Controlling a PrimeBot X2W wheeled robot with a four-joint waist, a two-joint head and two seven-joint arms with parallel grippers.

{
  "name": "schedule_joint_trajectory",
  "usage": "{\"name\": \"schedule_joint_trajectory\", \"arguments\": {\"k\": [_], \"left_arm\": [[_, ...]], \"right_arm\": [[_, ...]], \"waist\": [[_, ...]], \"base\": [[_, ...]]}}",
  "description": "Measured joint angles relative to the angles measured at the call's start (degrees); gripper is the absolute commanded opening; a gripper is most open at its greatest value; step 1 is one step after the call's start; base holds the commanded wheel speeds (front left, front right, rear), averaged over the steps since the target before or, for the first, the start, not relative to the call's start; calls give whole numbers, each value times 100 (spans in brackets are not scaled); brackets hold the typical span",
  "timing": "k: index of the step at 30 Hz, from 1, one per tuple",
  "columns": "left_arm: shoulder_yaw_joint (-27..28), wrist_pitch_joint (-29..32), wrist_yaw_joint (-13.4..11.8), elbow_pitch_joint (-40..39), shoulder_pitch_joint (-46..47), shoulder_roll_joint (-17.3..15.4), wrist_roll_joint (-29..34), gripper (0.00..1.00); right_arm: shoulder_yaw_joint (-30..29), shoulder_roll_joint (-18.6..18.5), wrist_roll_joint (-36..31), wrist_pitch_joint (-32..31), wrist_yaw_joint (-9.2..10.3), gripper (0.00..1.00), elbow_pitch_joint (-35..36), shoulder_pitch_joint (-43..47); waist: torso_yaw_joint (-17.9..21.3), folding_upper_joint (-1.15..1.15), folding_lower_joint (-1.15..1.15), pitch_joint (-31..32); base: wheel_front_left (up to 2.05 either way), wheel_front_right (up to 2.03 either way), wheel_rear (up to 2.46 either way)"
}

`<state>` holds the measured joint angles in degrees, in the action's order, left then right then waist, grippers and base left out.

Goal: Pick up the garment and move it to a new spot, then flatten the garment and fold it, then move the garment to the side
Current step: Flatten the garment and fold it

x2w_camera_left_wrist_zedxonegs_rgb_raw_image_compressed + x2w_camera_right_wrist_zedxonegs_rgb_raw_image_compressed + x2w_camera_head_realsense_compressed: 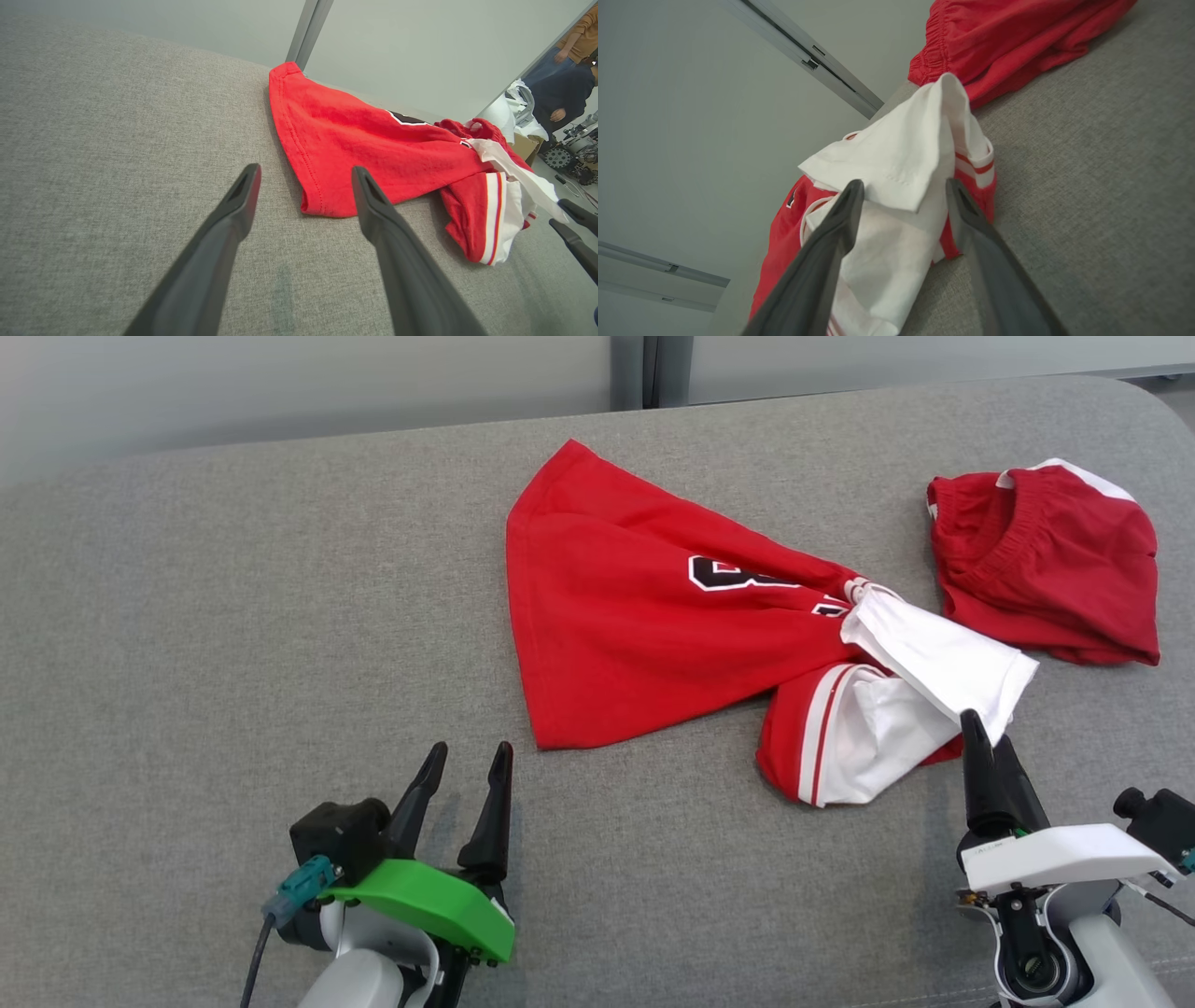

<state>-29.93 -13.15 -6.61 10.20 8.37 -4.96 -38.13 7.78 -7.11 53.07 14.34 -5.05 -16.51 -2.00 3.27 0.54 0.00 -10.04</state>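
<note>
Jersey (pixel 644 625) lay crumpled on the table (pixel 233 616), jaws wide on both arms
The red jersey sat toward 1 o'clock from centre, shorts (pixel 1046 560) just beside it at 2 o'clock. Left gripper (pixel 471 749) hovered at 7 o'clock, off the cloth; right gripper (pixel 904 183), at 5 o'clock, had the white sleeve (pixel 896 154) between its spread fingers

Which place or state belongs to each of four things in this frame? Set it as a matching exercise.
1. jersey
2. shorts
3. left gripper
4. right gripper

A. open, over the bare grey surface
B. bunched at the far right
C. open, at the white sleeve
D. lying in the middle, red body spread

Pairs: 1-D, 2-B, 3-A, 4-C
</note>
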Motion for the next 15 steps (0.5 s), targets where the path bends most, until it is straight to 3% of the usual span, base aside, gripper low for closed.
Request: {"name": "schedule_joint_trajectory", "arguments": {"k": [4,6,11,15], "left_arm": [[1,0,0,0,0,0,0,100],[3,0,-1,0,-1,0,0,100],[4,2,-1,0,-2,0,0,100],[7,9,-1,8,-7,0,-1,100]], "right_arm": [[-41,-4,70,0,-48,69,-42,-52],[-54,-9,130,-1,-49,56,-73,-108],[-42,-58,143,-1,-96,36,-127,-208],[-2,-123,142,-9,-99,0,-154,-265]], "waist": [[-16,0,0,8],[-20,0,0,14],[-20,0,0,37],[-22,0,0,61]], "base": [[0,0,0],[0,0,0],[0,0,0],[0,0,0]]}}
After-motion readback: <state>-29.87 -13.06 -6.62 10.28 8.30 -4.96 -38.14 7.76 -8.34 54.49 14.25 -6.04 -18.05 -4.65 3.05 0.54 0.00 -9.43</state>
